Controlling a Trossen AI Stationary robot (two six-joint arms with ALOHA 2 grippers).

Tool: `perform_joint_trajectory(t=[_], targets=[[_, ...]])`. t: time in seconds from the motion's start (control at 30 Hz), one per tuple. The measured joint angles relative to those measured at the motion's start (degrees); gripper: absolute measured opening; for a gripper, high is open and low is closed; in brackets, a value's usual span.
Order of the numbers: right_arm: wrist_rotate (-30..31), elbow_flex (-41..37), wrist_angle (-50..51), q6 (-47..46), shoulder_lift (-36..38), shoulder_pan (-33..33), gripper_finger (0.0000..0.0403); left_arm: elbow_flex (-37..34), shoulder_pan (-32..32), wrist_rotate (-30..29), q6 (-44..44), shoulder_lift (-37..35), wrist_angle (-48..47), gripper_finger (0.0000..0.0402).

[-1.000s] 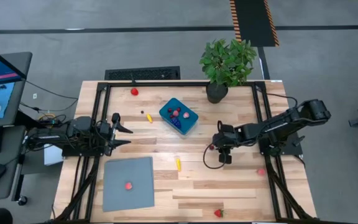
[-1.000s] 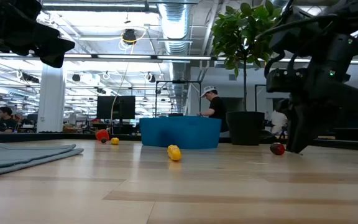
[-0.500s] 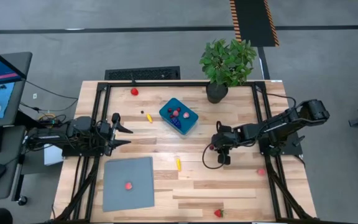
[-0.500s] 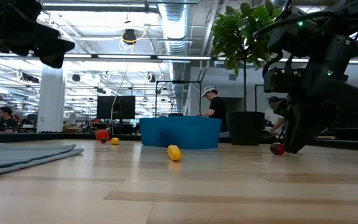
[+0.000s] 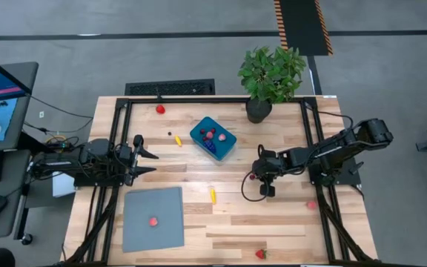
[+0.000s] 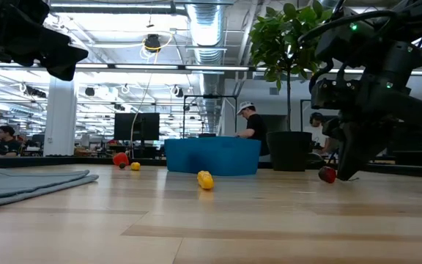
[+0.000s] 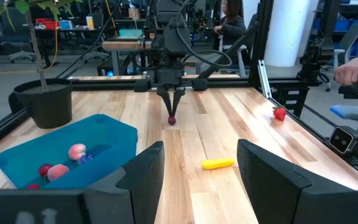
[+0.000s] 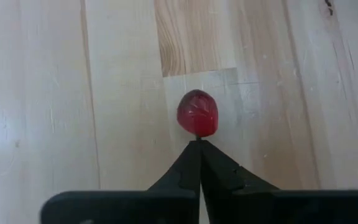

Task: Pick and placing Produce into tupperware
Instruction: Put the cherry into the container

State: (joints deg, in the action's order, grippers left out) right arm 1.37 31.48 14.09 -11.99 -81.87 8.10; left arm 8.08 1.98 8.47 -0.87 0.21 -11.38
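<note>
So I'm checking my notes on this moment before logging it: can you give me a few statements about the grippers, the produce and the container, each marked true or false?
1. The right gripper is shut, fingertips beside a red piece on the table. True.
2. That red piece is lifted off the wood. False: it lies on the table.
3. The teal tupperware is empty. False: several pieces lie in it.
4. The left gripper is open, holding nothing. True.
5. A pink piece lies on the grey sheet. True.
</note>
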Motion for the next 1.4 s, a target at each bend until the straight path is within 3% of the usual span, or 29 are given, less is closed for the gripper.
perform_joint_trajectory(t=[0.13, 0.5, 0.87, 1.4], targets=[[0.00, 0.00, 0.02, 0.42, 0.00, 0.00, 0.0011, 0.00, 0.00, 0.00, -0.26, 0.00, 0.00, 0.0193], [-0.20, 0.00, -2.96, 1.77, 0.13, 0.11, 0.0010, 0.00, 0.02, -0.16, -0.40, 0.00, 0.08, 0.0193], [-4.91, 0.02, -8.17, 2.73, 0.15, -1.53, 0.0013, 0.00, 0.02, -0.15, -1.47, 0.00, 0.18, 0.0193], [-2.51, 0.04, -6.53, -11.93, 0.17, -0.67, 0.0143, 0.00, 0.02, -0.13, -1.81, 0.00, 0.46, 0.0193]])
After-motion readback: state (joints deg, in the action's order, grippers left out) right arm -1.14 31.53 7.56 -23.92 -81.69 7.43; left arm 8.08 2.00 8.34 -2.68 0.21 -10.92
